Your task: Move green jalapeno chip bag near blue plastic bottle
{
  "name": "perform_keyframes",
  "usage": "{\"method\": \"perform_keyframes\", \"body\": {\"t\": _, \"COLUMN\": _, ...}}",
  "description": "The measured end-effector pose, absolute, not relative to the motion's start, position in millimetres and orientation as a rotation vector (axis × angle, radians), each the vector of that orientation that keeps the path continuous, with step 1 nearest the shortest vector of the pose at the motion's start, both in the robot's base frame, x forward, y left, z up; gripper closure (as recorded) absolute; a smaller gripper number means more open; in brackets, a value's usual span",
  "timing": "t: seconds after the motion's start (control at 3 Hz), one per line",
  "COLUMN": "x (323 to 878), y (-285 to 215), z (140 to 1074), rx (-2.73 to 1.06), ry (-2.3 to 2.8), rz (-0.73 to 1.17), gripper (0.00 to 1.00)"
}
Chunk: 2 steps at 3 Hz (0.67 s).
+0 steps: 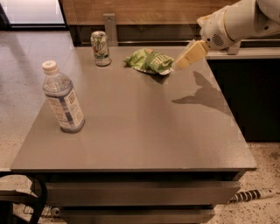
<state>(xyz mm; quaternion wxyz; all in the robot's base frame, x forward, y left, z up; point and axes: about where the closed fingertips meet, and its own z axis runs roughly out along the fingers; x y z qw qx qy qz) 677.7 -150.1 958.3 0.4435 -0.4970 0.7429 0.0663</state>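
Your gripper (183,63) hangs over the far right part of a grey table (144,131), with its shadow (203,94) on the tabletop just below it. Behind it runs a wood-panelled wall (153,11), and a dark cabinet (249,100) stands to its right. Far to its left you see speckled floor (22,70) and bright light (35,11).
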Motion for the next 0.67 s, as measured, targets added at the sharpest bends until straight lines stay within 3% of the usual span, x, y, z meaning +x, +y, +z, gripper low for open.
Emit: {"method": "perform_keyframes", "body": {"t": 0.67, "x": 716, "y": -141, "z": 932, "rx": -1.231, "ry": 1.940, "rz": 0.137, "gripper": 0.00}}
